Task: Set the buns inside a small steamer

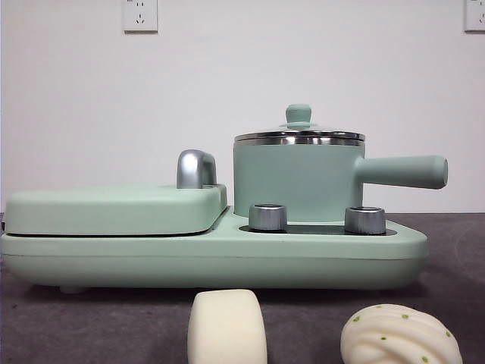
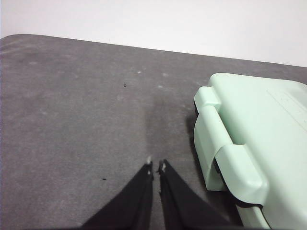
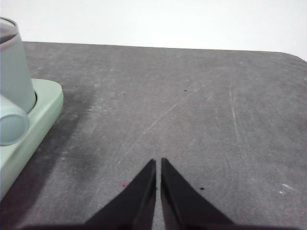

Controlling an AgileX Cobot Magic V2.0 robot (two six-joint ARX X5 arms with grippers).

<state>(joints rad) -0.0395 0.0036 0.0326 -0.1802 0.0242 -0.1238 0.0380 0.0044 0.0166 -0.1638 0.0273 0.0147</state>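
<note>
**A:** Front camera first. What do you have?

**B:** I see the small steamer (image 1: 298, 178) on its mint-green base (image 1: 212, 254), lid (image 1: 298, 136) still on. The two buns sit on the near side of the base: the smooth cylinder bun (image 1: 226, 327) and the swirled bun (image 1: 399, 334) with green specks. Neither gripper shows here, so I judge both arms well away from them. The buns look soft and light; I'd take each across its middle with a gentle squeeze. The lid's knob (image 1: 298, 115) is the natural hold, and the steel rim may be slippery.

**A:** Left wrist?

**B:** My left gripper (image 2: 156, 167) has its jaws nearly together, holding nothing, above the dark grey mat (image 2: 86, 105). The griddle lid (image 2: 254, 139) lies just off to one side of it. No buns visible.

**A:** Right wrist?

**B:** The right gripper (image 3: 159, 163) is likewise pinched narrow and empty. The steamer's wall (image 3: 14, 72) and handle end (image 3: 12, 124) sit off to its side, apart from the jaws. The mat (image 3: 192, 105) ahead looks scuffed and flat, with a plain white wall behind.
</note>
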